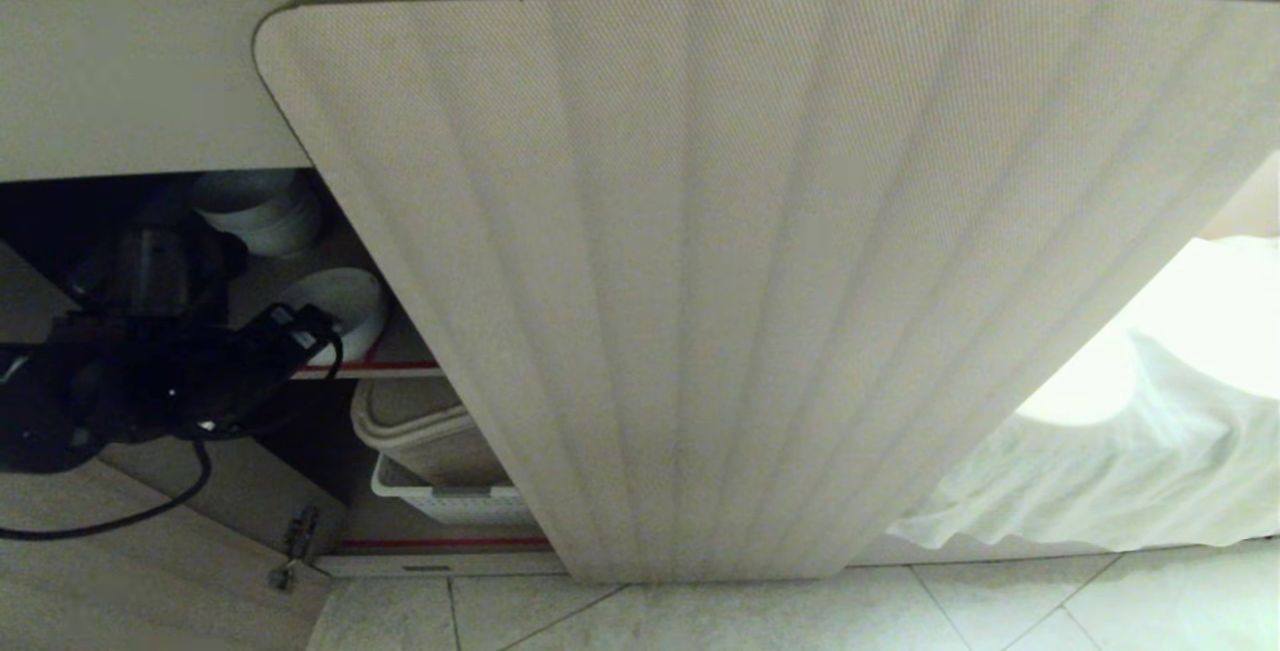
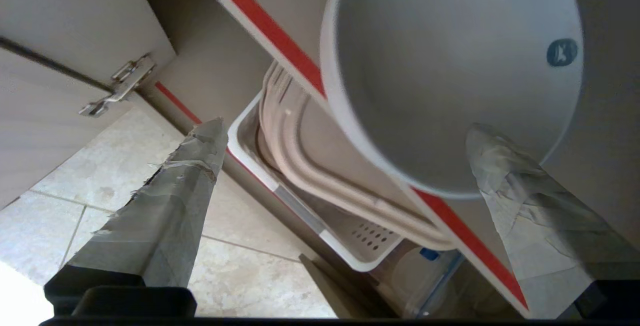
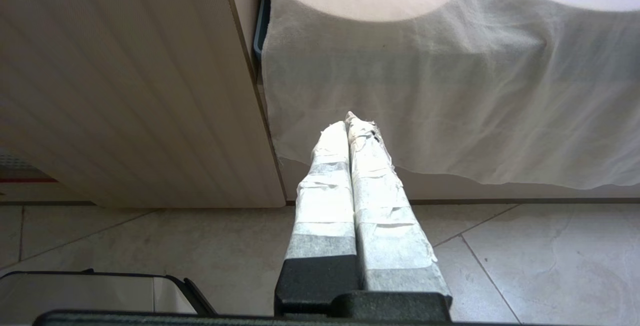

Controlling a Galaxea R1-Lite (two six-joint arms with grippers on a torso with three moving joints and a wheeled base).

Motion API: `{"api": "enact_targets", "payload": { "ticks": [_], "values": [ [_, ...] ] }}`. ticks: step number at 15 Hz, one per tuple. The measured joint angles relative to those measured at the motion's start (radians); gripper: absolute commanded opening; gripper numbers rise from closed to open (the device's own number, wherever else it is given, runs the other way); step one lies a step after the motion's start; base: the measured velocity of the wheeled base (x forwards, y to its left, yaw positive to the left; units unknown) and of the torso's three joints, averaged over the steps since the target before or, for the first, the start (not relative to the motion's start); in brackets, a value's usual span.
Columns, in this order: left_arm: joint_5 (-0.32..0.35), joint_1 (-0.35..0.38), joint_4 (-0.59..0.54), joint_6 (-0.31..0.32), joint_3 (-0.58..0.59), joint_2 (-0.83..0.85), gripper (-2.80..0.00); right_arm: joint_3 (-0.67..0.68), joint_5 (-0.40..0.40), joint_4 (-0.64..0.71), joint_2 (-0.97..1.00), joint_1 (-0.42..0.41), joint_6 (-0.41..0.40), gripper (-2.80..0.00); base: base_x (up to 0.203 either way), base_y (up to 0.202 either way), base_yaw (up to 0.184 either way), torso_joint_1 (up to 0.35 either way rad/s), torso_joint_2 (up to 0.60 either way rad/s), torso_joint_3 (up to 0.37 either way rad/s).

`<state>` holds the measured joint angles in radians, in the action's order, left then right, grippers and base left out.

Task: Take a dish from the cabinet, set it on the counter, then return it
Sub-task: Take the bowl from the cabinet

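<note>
The left gripper has its taped fingers spread wide and holds nothing, one on each side of the bowl's rim without touching it. The bowl sits on the cabinet's upper shelf, overhanging the red front strip. Below that shelf stand a beige tub and a white basket. The fluted door is shut beside them. The right gripper, fingers pressed together, hangs near a white cloth.

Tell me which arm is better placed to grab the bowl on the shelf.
Left. The left gripper is open at the cabinet opening, straddling the bowl's rim on the red-edged shelf. The right gripper is shut, pointing at a white cloth outside the cabinet.
</note>
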<state>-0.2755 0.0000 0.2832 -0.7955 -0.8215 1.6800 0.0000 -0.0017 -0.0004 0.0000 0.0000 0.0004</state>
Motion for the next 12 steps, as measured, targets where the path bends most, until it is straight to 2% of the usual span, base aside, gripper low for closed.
{"api": "enact_targets", "payload": {
  "ticks": [12],
  "values": [
    [0.0,0.01,0.0,-0.002,-0.062,0.043,0.0,0.0,0.0,0.0,0.0,0.0,0.001,-2.8,0.0,0.0,0.0,0.0,0.0,0.0]
  ]
}}
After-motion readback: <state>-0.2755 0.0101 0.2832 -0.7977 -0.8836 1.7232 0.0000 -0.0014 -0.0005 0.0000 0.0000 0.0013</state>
